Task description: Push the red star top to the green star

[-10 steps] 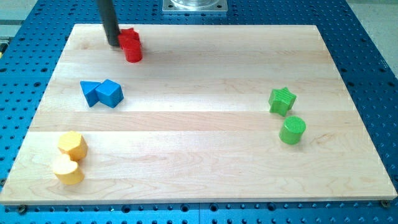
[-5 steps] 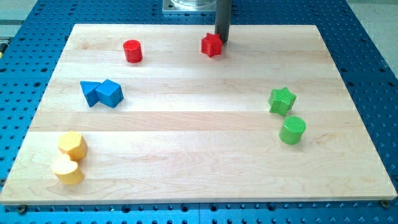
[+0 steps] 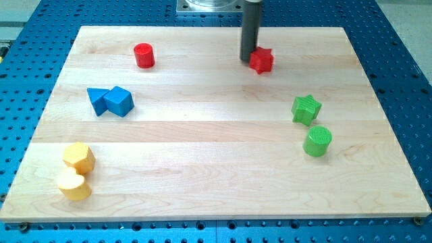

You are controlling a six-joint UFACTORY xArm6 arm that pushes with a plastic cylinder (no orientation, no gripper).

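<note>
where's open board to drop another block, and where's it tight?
Free: the wide middle between the blue pair and the green star, and the bottom strip from the yellow blocks to the green cylinder. Tight: upper right, where my tip touches the red star. The red cylinder stands alone.

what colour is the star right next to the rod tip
Red. The star sits just right of my tip in the camera view.
</note>
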